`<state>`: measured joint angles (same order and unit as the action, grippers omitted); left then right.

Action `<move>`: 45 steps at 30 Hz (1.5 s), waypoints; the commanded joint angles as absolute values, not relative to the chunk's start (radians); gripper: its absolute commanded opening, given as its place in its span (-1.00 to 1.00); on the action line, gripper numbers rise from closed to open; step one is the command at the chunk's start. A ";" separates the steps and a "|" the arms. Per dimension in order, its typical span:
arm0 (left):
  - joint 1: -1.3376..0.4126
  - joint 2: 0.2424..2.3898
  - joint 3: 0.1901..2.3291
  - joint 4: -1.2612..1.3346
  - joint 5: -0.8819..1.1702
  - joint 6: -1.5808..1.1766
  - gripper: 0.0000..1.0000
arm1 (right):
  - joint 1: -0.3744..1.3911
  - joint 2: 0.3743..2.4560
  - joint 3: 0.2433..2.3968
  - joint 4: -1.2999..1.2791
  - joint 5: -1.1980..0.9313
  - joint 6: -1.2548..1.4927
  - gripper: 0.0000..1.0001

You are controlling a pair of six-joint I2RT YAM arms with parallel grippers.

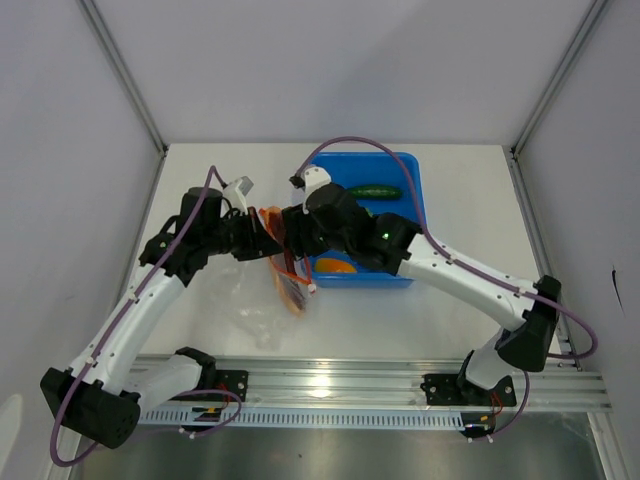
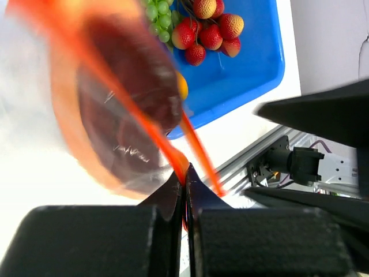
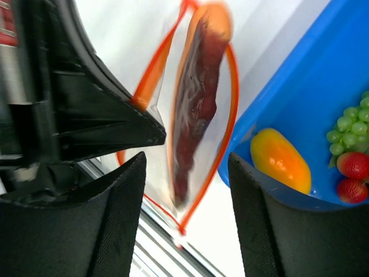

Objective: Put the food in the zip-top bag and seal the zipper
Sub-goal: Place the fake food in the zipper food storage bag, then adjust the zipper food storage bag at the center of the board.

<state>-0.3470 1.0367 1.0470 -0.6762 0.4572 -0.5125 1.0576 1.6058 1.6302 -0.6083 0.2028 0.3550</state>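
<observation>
Your left arm (image 1: pixel 130 310) is bending at the elbow and reaching inward over the table (image 1: pixel 210 330), meeting your right arm (image 1: pixel 470 280), which is stretching in from the opposite side across the near edge of the blue bin (image 1: pixel 412 170). The left gripper (image 2: pixel 184 179) is pinching its jaws together on the orange-red zipper (image 2: pixel 199 153), so the clear zip-top bag (image 2: pixel 124 156) is hanging from that grip just ahead of its fingertips. The red-brown meat slice (image 3: pixel 196 86) is sitting inside the bag. The right gripper (image 3: pixel 185 158) is holding its jaws well apart, gripping nothing; the bag's open mouth is lying directly ahead of it, in line with the gap between the two fingers (image 3: pixel 115 219), and you cannot tell whether either finger is touching the plastic. To the right of the right gripper, inside the bin, the orange-yellow piece (image 3: pixel 279 158) is lying nearest, with the green grape bunch (image 3: pixel 349 124) and the red fruits (image 3: pixel 353 164) beyond it. The dark green cucumber (image 1: pixel 375 191) is resting at the bin's far side, past both grippers.
</observation>
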 commanded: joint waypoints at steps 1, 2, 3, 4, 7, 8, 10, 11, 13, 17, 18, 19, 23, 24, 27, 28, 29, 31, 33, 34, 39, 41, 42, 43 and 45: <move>-0.356 1.020 1.057 -0.630 0.462 -0.492 -0.99 | 1.034 1.536 1.605 -0.575 0.190 0.351 0.21; -0.356 1.022 1.055 -0.632 0.462 -0.492 -0.99 | 1.025 1.516 1.589 -0.572 0.189 0.356 0.18; -0.356 1.022 1.058 -0.634 0.463 -0.492 -0.99 | 1.006 1.508 1.573 -0.565 0.184 0.362 0.14; -0.356 1.022 1.060 -0.632 0.465 -0.492 -0.99 | 0.994 1.497 1.554 -0.549 0.173 0.364 0.12; -0.356 1.019 1.066 -0.635 0.479 -0.495 -0.99 | 0.945 1.459 1.480 -0.511 0.114 0.382 0.05; -0.356 1.016 1.069 -0.635 0.486 -0.497 -0.99 | 0.931 1.450 1.454 -0.505 0.076 0.388 0.04; -0.356 1.011 1.069 -0.635 0.494 -0.503 -0.99 | 0.901 1.445 1.434 -0.480 0.014 0.388 0.02; -0.356 1.006 1.071 -0.634 0.505 -0.505 -0.99 | 0.891 1.448 1.421 -0.474 -0.001 0.382 0.02; -0.356 1.002 1.071 -0.632 0.515 -0.509 -0.99 | 0.874 1.462 1.417 -0.462 -0.056 0.376 0.02; -0.356 0.993 1.077 -0.634 0.529 -0.515 -0.99 | 0.854 1.500 1.411 -0.416 -0.150 0.374 0.04; -0.356 0.989 1.077 -0.635 0.534 -0.514 -0.99 | 0.854 1.517 1.410 -0.401 -0.162 0.376 0.05; -0.356 0.989 1.080 -0.638 0.535 -0.515 -0.99 | 0.854 1.526 1.410 -0.385 -0.187 0.379 0.07; -0.356 0.986 1.089 -0.649 0.535 -0.511 -0.99 | 0.857 1.569 1.410 -0.364 -0.218 0.391 0.06; -0.356 0.986 1.092 -0.650 0.537 -0.511 -0.99 | 0.857 1.578 1.410 -0.362 -0.222 0.393 0.05; -0.356 0.977 1.098 -0.652 0.548 -0.517 -0.99 | 0.862 1.606 1.404 -0.345 -0.233 0.402 -0.02; -0.356 0.976 1.100 -0.650 0.555 -0.518 -0.99 | 0.864 1.618 1.404 -0.342 -0.236 0.405 -0.04; -0.356 0.974 1.098 -0.650 0.560 -0.522 -0.99 | 0.865 1.624 1.405 -0.339 -0.238 0.405 -0.10; -0.356 0.971 1.101 -0.649 0.566 -0.523 -0.99 | 0.870 1.637 1.405 -0.334 -0.245 0.408 -0.11; -0.356 0.968 1.101 -0.649 0.572 -0.525 -0.99 | 0.868 1.655 1.407 -0.324 -0.255 0.410 -0.14; -0.356 0.966 1.100 -0.650 0.575 -0.523 -0.99 | 0.868 1.663 1.410 -0.322 -0.264 0.413 -0.14; -0.356 0.960 1.094 -0.652 0.581 -0.522 -0.99 | 0.870 1.704 1.420 -0.291 -0.291 0.419 -0.16; -0.356 0.959 1.091 -0.653 0.583 -0.520 -0.99 | 0.867 1.718 1.428 -0.284 -0.291 0.416 -0.40; -0.356 0.959 1.094 -0.655 0.577 -0.517 -0.99 | 0.864 1.733 1.443 -0.287 -0.290 0.410 -0.59; -0.356 0.957 1.089 -0.660 0.569 -0.512 -0.99 | 0.862 1.741 1.453 -0.291 -0.288 0.403 -0.78; -0.356 0.957 1.092 -0.687 0.514 -0.497 -0.99 | 0.862 1.752 1.489 -0.319 -0.269 0.378 -1.00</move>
<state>-0.3477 0.9833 1.0565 -0.6792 0.5434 -0.5144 0.8635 1.7348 1.4166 -0.3309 -0.2749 0.4068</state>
